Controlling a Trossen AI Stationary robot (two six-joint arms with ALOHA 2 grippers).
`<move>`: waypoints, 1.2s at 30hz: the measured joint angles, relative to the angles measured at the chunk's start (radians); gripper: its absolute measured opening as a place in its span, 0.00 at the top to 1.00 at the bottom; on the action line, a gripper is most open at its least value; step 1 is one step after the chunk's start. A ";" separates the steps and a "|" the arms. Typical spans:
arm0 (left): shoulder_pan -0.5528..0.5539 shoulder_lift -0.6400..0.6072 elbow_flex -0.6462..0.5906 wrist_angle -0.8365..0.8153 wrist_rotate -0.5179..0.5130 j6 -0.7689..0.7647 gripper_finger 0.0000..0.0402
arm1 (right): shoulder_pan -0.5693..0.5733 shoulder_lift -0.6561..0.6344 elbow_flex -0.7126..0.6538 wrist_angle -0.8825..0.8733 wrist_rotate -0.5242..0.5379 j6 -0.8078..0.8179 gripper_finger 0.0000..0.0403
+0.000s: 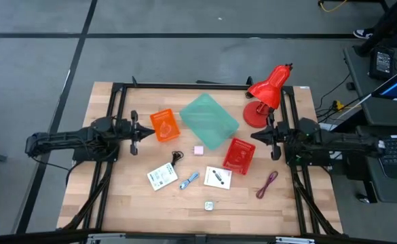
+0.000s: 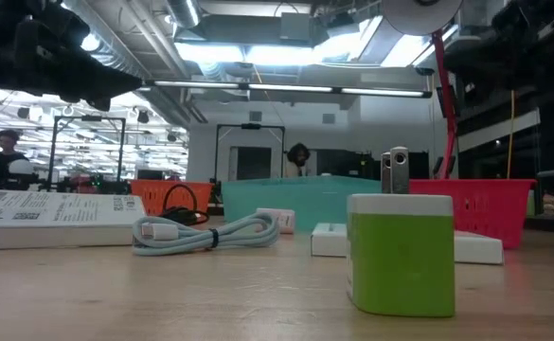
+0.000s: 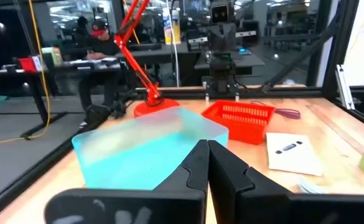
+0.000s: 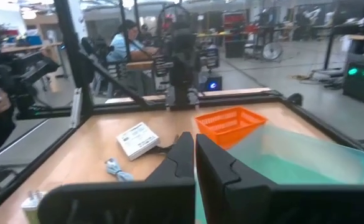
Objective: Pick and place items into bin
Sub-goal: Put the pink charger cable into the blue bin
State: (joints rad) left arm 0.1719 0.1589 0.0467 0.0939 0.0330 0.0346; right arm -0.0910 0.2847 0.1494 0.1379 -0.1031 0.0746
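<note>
Loose items lie on the wooden table's near half: a black coiled cable [image 1: 177,157], a tiny pink cube [image 1: 199,150], two white printed boxes [image 1: 162,177] [image 1: 218,177], a blue-white cable bundle [image 1: 188,180], a maroon cable [image 1: 267,184] and a small pale square [image 1: 209,205], which shows green and white in the low view [image 2: 400,251]. A teal bin [image 1: 208,120] stands mid-table between an orange basket [image 1: 164,126] and a red basket [image 1: 239,156]. My left gripper [image 1: 147,132] is shut and level at the table's left, beside the orange basket. My right gripper [image 1: 256,137] is shut and level at the right, above the red basket's far edge.
A red desk lamp [image 1: 266,95] stands at the far right, close to my right arm. A black frame [image 1: 117,95] runs along the table's left, right and far sides. People sit at desks in the room beyond the table. Bare wood lies along the near edge.
</note>
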 joint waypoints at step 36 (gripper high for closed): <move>-0.344 0.689 0.287 0.098 -0.148 -0.021 1.00 | 0.697 0.440 0.250 -0.192 0.607 0.183 1.00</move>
State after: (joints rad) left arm -0.1725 0.8481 0.3340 0.1914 -0.1151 0.0136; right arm 0.6060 0.7242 0.3992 -0.0542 0.5044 0.2579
